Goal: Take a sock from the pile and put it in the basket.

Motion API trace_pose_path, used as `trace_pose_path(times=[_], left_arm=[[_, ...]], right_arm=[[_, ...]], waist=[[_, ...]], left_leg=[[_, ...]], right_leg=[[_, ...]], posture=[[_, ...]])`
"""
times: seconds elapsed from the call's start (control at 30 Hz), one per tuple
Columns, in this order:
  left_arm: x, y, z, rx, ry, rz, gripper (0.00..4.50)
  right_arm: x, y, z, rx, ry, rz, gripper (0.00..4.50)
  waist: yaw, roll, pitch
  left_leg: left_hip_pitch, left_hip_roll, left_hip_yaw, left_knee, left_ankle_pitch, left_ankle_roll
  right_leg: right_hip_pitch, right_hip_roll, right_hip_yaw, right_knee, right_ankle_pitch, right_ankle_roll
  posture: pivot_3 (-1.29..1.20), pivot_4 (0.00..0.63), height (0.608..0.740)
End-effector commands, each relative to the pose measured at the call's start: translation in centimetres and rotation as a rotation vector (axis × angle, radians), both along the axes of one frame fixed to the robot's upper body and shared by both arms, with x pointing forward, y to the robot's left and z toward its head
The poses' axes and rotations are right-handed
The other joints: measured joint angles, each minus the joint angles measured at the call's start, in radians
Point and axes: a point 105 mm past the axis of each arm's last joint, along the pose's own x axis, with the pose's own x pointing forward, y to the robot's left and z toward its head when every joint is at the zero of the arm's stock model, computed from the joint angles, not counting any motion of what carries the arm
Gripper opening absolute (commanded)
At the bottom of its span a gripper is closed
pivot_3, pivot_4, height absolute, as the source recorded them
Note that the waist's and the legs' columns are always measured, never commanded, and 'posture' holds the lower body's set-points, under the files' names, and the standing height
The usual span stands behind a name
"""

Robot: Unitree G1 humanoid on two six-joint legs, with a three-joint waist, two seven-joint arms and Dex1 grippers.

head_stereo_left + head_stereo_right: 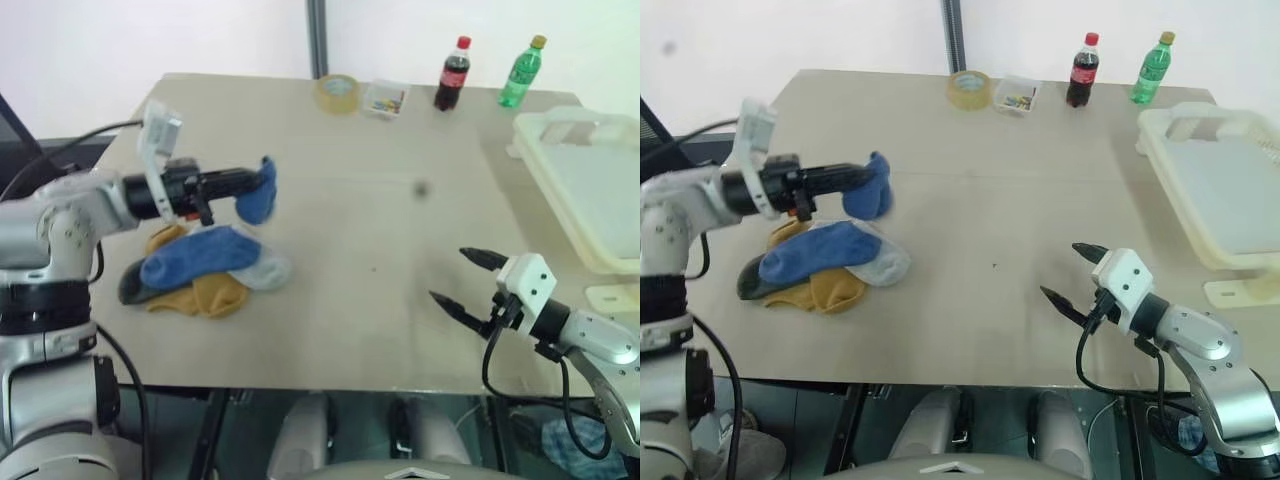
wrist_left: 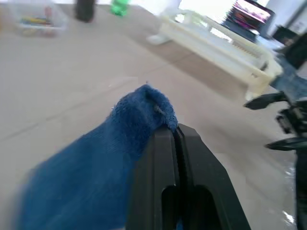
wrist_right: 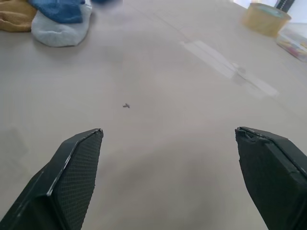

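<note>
The blue sock [image 1: 258, 190] hangs clear of the bench [image 1: 360, 240], left of centre in the left eye view, pinched by one end in the left gripper [image 1: 243, 182], whose jaws are clenched on the fabric; the left wrist view shows the two black fingers [image 2: 158, 158] pressed together with the sock's cuff bunched at their tips. The sock's long axis droops downward from the jaws, loose end lowest. Just below it sits the pile [image 1: 200, 270], blue, grey and mustard socks lying in the lower left of the frame, apart from the held one. The relation I care about: the basket [image 1: 585, 185] lies at the far right edge of the frame, well apart from the sock, across the whole width of the bench. So my carry must run from left to right. The right gripper [image 1: 468, 278] sits in the lower right, jaws spread wide and holding nothing, and is the nearer arm to the basket; the left arm has the sock, though, and I judge it faces a long reach.
</note>
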Motion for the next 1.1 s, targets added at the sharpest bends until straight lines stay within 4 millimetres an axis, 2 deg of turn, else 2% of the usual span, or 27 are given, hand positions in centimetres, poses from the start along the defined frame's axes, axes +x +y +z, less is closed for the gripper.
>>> trace_pose_path(times=[0.03, 0.1, 0.17, 0.23, 0.27, 0.3, 0.33, 0.4, 0.43, 0.47, 0.53, 0.6, 0.63, 0.7, 0.8, 0.9, 0.93, 1.0, 1.1], left_arm=[[-1.1, -6.2, -2.2, 0.074, 0.082, -0.165, 0.05], [-1.5, -9.1, -4.8, 0.105, 0.185, -0.222, 0.05], [-1.7, -11.4, -7.7, 0.191, 0.19, -0.255, 0.05], [-2.0, -13.9, -9.9, 0.207, 0.224, -0.301, 0.05], [-1.7, -15.1, -10.8, 0.224, 0.212, -0.295, 0.63], [-1.5, -16.2, -11.4, 0.227, 0.196, -0.297, 0.98], [-1.5, -17.3, -11.1, 0.196, 0.188, -0.304, 1.34], [-1.2, -18.2, -10.0, 0.145, 0.16, -0.292, 2.32], [-1.1, -18.1, -9.1, 0.104, 0.15, -0.293, 2.76], [-0.9, -17.6, -8.3, 0.083, 0.127, -0.292, 2.76], [0.5, -15.4, -6.7, 0.063, 0.016, -0.232, 2.76], [1.7, -13.5, -6.5, 0.103, -0.066, -0.177, 2.76], [1.9, -12.8, -6.9, 0.128, -0.085, -0.168, 2.76], [2.6, -12.0, -9.3, 0.227, -0.112, -0.158, 2.76], [2.5, -11.6, -12.7, 0.329, -0.113, -0.198, 2.76], [2.4, -10.9, -14.8, 0.404, -0.112, -0.215, 2.76], [2.4, -10.5, -15.4, 0.432, -0.119, -0.208, 2.83], [2.2, -10.0, -16.3, 0.47, -0.135, -0.211, 2.28], [1.2, -10.1, -16.1, 0.416, -0.109, -0.227, 1.0]], right_arm=[[0.3, -0.6, 1.1, -0.008, -0.058, -0.033, 4.5], [0.3, -0.9, 1.2, -0.009, -0.064, -0.053, 4.5], [0.4, -1.2, 1.4, -0.006, -0.068, -0.076, 4.5], [0.3, -1.6, 1.5, -0.019, -0.07, -0.102, 4.5], [0.2, -1.9, 1.6, -0.022, -0.07, -0.116, 4.5], [0.2, -2.1, 1.6, -0.025, -0.071, -0.13, 4.5], [0.1, -2.2, 1.7, -0.03, -0.072, -0.145, 4.5], [0.0, -2.2, 1.7, -0.036, -0.07, -0.153, 4.5], [0.0, -2.2, 1.7, -0.027, -0.062, -0.16, 4.5], [-0.1, -2.2, 1.7, -0.013, -0.052, -0.168, 4.5], [-0.3, -1.8, 1.6, 0.015, -0.03, -0.177, 4.5], [-0.4, -1.2, 1.3, 0.033, 0.006, -0.169, 4.5], [-0.3, -1.0, 0.9, 0.032, 0.037, -0.167, 4.5], [-0.5, 0.1, -0.7, 0.017, 0.122, -0.121, 4.5], [-1.1, 1.9, -2.9, -0.008, 0.222, -0.042, 4.5], [-0.7, 2.0, -5.0, -0.044, 0.281, -0.045, 4.5], [-0.5, 1.9, -5.6, -0.074, 0.286, -0.045, 3.95], [-0.3, 1.6, -6.5, -0.122, 0.289, -0.041, 3.19], [0.2, 1.3, -6.7, -0.169, 0.264, -0.025, 1.7]], waist=[[0.0, 0.0, 0.0], [-0.004, 0.0, 0.0], [-0.013, -0.001, 0.001], [-0.022, -0.001, 0.001], [-0.022, 0.0, 0.001], [-0.022, 0.0, 0.001], [-0.023, 0.0, 0.001], [-0.029, 0.0, 0.002], [-0.031, 0.0, 0.002], [-0.033, 0.0, 0.002], [-0.033, 0.0, 0.002], [-0.033, 0.0, 0.002], [-0.033, 0.0, 0.002], [-0.017, 0.0, 0.002], [-0.016, 0.001, 0.002], [-0.022, -0.001, 0.002], [-0.022, -0.001, 0.002], [-0.024, 0.0, 0.002], [-0.027, 0.0, 0.001]], left_leg=[[0.0, 0.0, 0.0, 0.001, 0.0, 0.0], [0.0, 0.0, 0.001, 0.002, 0.0, 0.0], [0.0, 0.0, 0.001, 0.002, 0.0, 0.0], [0.0, 0.0, 0.001, 0.002, 0.0, -0.001], [0.0, 0.001, 0.0, 0.002, 0.0, 0.0], [0.0, 0.001, 0.0, 0.002, 0.0, 0.0], [0.0, 0.001, -0.001, 0.002, -0.001, 0.002], [0.0, 0.001, 0.0, 0.002, -0.001, 0.002], [0.0, 0.002, 0.001, 0.002, -0.001, 0.002], [0.001, 0.002, 0.001, 0.002, -0.001, 0.002], [0.001, 0.003, 0.001, 0.002, -0.001, 0.002], [0.001, 0.003, 0.001, 0.002, -0.001, 0.002], [0.001, 0.004, 0.0, 0.002, -0.001, 0.002], [0.001, 0.004, 0.001, 0.002, -0.001, 0.002], [-0.001, 0.0, 0.002, 0.002, -0.002, 0.004], [-0.002, 0.0, 0.002, 0.003, -0.002, 0.004], [-0.003, 0.0, 0.001, 0.004, -0.002, 0.004], [-0.003, 0.001, 0.001, 0.005, -0.002, 0.004], [-0.001, 0.002, 0.001, 0.005, -0.003, 0.004]], right_leg=[[0.0, 0.0, 0.0, 0.0, 0.0, 0.0], [0.001, 0.0, 0.001, 0.0, 0.0, 0.002], [0.0, 0.002, 0.002, 0.0, 0.0, 0.004], [0.0, 0.005, 0.002, 0.0, 0.002, 0.006], [0.0, 0.006, 0.002, 0.0, 0.002, 0.005], [0.0, 0.007, 0.002, 0.001, 0.002, 0.005], [0.0, 0.007, 0.002, 0.001, 0.002, 0.005], [-0.001, 0.007, 0.002, 0.001, 0.002, 0.005], [-0.002, 0.007, 0.004, 0.001, 0.002, 0.005], [-0.002, 0.008, 0.004, 0.001, 0.002, 0.005], [-0.003, 0.008, 0.005, 0.002, 0.001, 0.004], [-0.003, 0.009, 0.004, 0.002, 0.0, 0.003], [-0.003, 0.009, 0.004, 0.003, 0.0, 0.002], [-0.003, 0.009, 0.004, 0.003, 0.001, 0.001], [-0.002, 0.002, 0.004, 0.001, 0.002, -0.001], [-0.003, 0.002, 0.004, 0.0, 0.002, -0.001], [-0.003, 0.002, 0.003, 0.001, 0.002, -0.001], [-0.003, 0.002, 0.003, 0.001, 0.002, -0.001], [-0.001, 0.003, 0.002, 0.001, 0.0, 0.002]], posture=[[0.0, 0.15, 0.74], [0.0, 0.15, 0.74], [0.0, 0.15, 0.74], [0.0, 0.15, 0.74], [0.0, 0.15, 0.74], [0.0, 0.15, 0.74], [0.0, 0.15, 0.74], [0.0, 0.15, 0.74], [0.0, 0.15, 0.74], [0.0, 0.15, 0.74], [0.0, 0.15, 0.74], [0.0, 0.15, 0.74], [0.0, 0.15, 0.74], [0.0, 0.15, 0.74], [0.0, 0.15, 0.74], [0.0, 0.15, 0.74], [0.0, 0.15, 0.74], [0.0, 0.15, 0.74], [0.0, 0.15, 0.74]])
